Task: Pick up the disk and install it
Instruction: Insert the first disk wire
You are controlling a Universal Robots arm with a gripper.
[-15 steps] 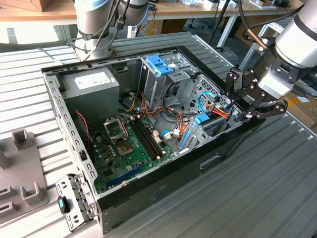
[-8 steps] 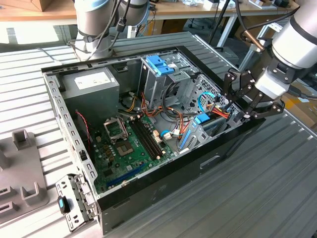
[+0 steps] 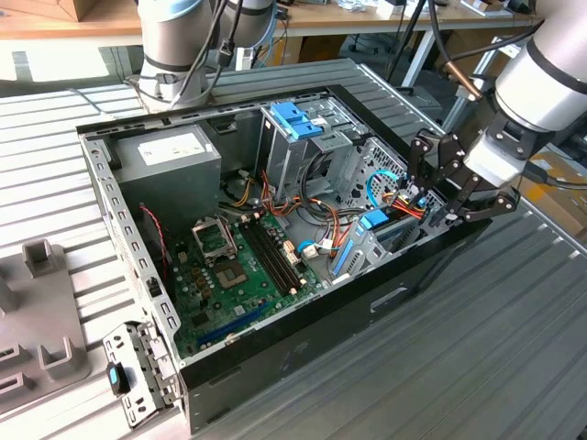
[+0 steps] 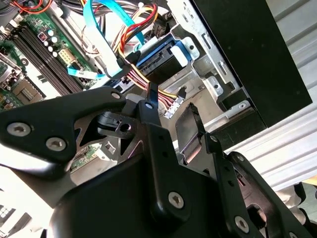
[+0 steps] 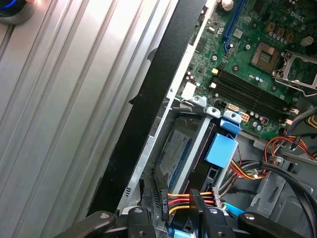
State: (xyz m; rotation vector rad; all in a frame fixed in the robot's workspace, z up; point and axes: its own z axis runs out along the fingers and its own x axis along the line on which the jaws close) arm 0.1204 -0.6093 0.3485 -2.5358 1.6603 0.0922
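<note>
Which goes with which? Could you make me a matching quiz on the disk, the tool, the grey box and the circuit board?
Things:
1. disk
2. tool
3. grey power-supply box
4. circuit board

Descriptions:
A. green, on the case floor
B. in the bay beside the black case wall
C. corner at the exterior view's left, white sticker
D. above the coloured cables

Pairs: 1-B, 2-D, 3-C, 4-A

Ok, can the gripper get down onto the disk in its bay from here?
Probably, but not cleanly. The open gripper hangs just over the bay and the disk has its edge exposed, yet red and yellow wires cross at its fingertips.
</note>
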